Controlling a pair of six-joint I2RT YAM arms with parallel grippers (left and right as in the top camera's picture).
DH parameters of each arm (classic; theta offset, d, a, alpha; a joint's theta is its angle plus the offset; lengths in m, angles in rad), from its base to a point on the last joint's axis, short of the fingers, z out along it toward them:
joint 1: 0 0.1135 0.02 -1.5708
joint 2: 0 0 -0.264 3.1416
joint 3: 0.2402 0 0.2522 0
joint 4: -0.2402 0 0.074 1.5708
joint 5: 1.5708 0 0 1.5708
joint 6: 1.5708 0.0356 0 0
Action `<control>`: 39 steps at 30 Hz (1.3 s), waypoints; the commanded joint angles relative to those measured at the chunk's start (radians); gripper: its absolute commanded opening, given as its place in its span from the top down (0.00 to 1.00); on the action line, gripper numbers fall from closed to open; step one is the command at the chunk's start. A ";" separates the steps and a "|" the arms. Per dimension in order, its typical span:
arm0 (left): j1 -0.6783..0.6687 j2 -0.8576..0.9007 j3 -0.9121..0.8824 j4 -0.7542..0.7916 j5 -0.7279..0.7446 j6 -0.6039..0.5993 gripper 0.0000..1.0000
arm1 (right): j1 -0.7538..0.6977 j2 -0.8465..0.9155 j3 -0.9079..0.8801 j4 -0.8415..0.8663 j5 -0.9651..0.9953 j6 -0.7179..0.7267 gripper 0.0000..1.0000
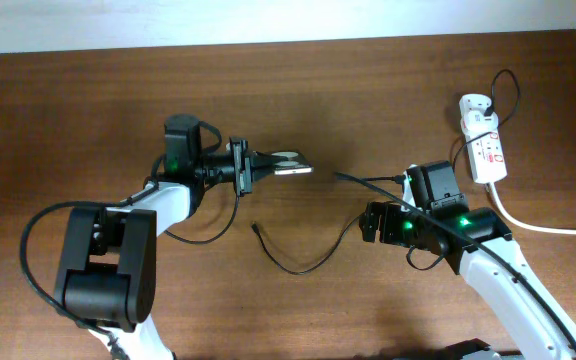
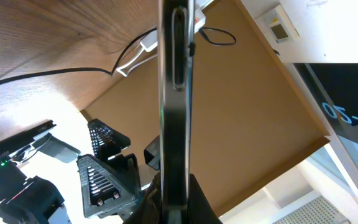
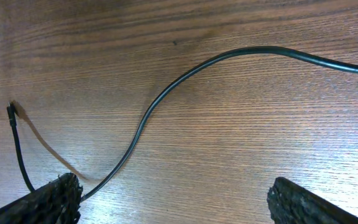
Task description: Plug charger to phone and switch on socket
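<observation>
Black charger [image 3: 143,119] on a brown wood-grain table [image 1: 88,100]; white socket [image 1: 486,150] with red marks, white cord [image 1: 558,229].

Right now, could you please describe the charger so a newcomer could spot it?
On the brown table, look between the two arms, just beneath the phone in the overhead view. The charger is the thin black cable curling there to a small loose tip, unlike the thick white cord by the socket.

arms [image 1: 168,205]: white links, black joints | green LEDs [image 1: 460,219] | looped black cables [image 1: 38,225] | ribbed black fingers [image 3: 55,199]
</observation>
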 commanded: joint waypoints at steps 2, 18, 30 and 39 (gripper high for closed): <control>0.004 0.001 0.023 0.006 0.012 -0.009 1.00 | -0.002 0.002 0.000 0.000 0.016 -0.003 0.01; 0.004 0.001 0.023 0.006 0.012 0.002 1.00 | -0.002 0.002 0.000 0.000 0.016 -0.003 0.01; 0.007 0.001 0.023 0.008 -0.057 0.397 1.00 | -0.002 0.002 0.000 0.000 0.016 -0.003 0.01; 0.054 0.001 0.023 0.086 0.013 0.718 1.00 | -0.002 0.002 0.000 0.023 0.016 -0.003 0.01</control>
